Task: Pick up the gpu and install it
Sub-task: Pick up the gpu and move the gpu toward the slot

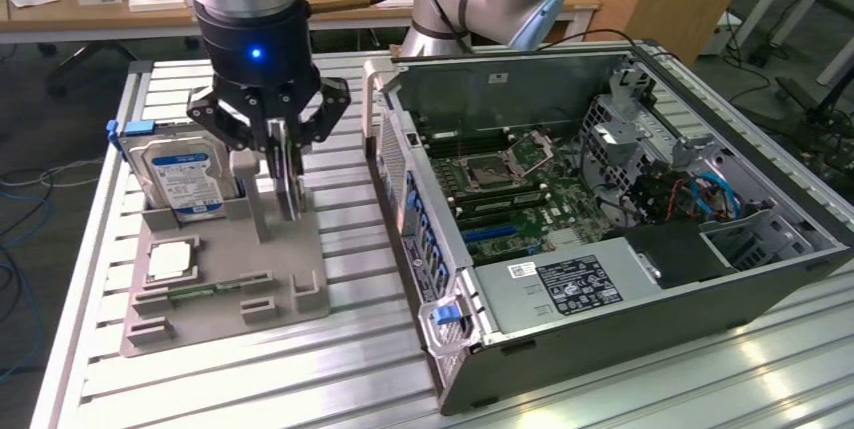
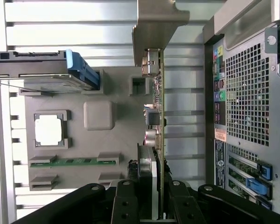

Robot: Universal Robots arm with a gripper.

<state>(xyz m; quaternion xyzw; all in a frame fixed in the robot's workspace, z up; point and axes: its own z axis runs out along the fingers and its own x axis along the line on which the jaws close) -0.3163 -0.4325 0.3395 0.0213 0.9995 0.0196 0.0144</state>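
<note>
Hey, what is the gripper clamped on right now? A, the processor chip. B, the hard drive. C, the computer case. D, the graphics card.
D: the gripper has a finger pressed on each side of the upright graphics card at the gray holder, while the hard drive and the chip sit apart from it.

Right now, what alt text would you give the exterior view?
The gripper is closed on the upright gpu lifted above a grey holder tray, beside a hard drive. An open computer case lies on the exterior view's right, motherboard exposed.
</note>
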